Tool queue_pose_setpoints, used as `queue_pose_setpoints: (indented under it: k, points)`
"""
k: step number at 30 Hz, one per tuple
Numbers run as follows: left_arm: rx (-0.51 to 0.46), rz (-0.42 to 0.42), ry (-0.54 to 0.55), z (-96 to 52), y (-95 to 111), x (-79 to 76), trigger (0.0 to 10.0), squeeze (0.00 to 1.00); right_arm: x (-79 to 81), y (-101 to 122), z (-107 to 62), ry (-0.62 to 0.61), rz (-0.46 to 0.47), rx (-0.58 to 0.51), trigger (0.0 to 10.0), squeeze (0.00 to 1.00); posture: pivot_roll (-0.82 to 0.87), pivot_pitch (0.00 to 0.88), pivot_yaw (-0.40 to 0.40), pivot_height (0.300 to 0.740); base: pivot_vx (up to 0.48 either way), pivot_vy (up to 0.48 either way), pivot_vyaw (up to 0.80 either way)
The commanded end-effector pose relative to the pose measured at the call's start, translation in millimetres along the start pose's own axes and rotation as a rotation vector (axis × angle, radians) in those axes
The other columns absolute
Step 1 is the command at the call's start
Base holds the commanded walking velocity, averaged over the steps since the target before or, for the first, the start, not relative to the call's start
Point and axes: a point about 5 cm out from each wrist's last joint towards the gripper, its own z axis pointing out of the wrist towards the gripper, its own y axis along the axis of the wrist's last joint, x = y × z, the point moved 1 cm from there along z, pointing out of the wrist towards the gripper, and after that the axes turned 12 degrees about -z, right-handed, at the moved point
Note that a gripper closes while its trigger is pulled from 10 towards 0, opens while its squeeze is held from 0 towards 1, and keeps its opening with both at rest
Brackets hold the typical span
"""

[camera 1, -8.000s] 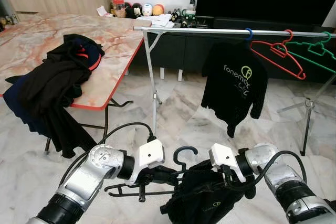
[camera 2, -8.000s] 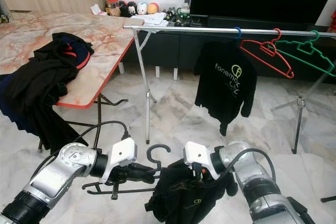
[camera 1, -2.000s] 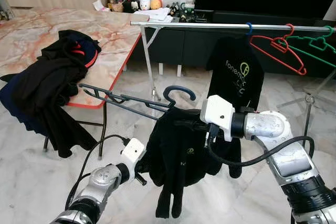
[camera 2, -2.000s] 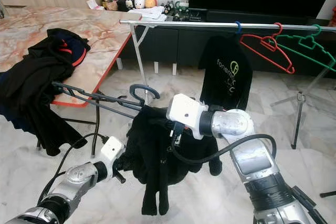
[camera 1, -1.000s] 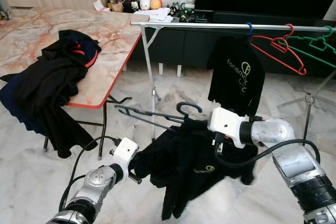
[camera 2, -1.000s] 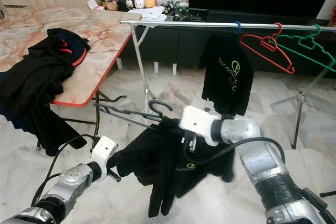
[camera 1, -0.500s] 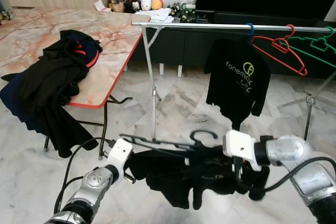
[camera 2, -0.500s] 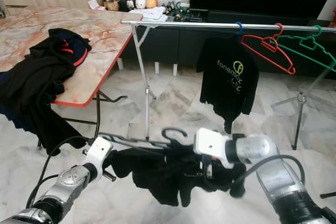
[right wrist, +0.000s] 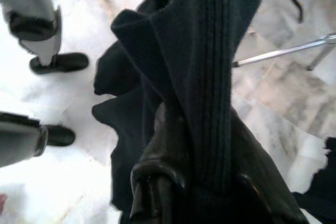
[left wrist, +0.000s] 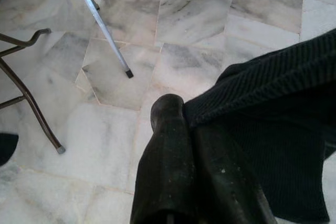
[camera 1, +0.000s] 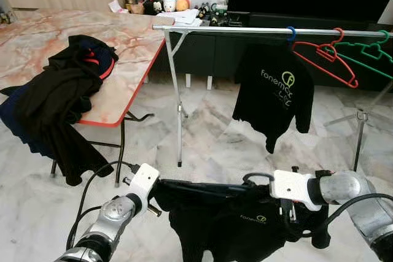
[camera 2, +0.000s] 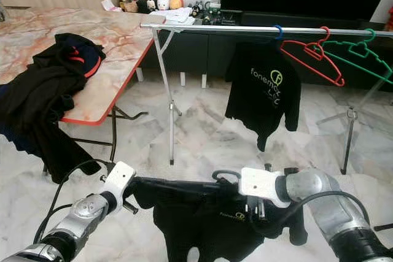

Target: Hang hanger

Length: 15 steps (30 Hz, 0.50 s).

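Observation:
A black shirt (camera 1: 233,225) with a small logo drapes over a black hanger (camera 1: 202,187), held low and level over the marble floor in front of me. The hanger's hook (camera 1: 258,178) curls up by the collar. My left gripper (camera 1: 161,187) is shut on the shirt's shoulder end (left wrist: 247,93). My right gripper (camera 1: 273,193) is shut on the shirt's collar (right wrist: 210,51), just under the hook. The silver rail (camera 1: 245,29) runs above and beyond. It carries another black shirt (camera 1: 273,93), a red hanger (camera 1: 325,59) and a green hanger (camera 1: 368,59).
The marble-topped table (camera 1: 129,84) at the left holds a pile of dark clothes (camera 1: 55,96) that spills over its red edge. The rack's legs (camera 1: 178,121) stand ahead, with open floor between them. A dark TV cabinet (camera 1: 202,59) lines the wall behind.
The right gripper has moved sideways, low over the floor, with the hanger. The left gripper has taken the shirt's far end, and the shirt now hangs spread out.

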Motion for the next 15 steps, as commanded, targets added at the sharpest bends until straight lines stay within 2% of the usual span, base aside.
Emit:
queue_pose_setpoints:
  k: [1, 11, 15]
  points:
    - [0.054, -0.021, 0.098, -8.7, -11, 19.7, 0.0, 0.0, -2.1, -17, -16.7, -0.003, -0.001, 0.097, 0.0, 0.0, 0.01, 0.098, 0.027, 0.74, 0.0, 0.0, 0.0]
    - [0.06, -0.017, 0.113, -9.7, -12, 22.9, 0.0, 0.0, 2.6, -29, -17.6, 0.03, -0.038, 0.2, 0.0, 0.0, 0.01, 0.098, 0.025, 0.74, 0.0, 0.0, 0.0]
    - [0.057, -0.019, 0.113, -8.2, -10, 21.6, 0.0, 0.0, 5.5, -39, -11.1, 0.012, -0.079, 0.288, 0.0, 0.0, 0.01, 0.098, 0.022, 0.74, 0.0, 0.0, 0.0]
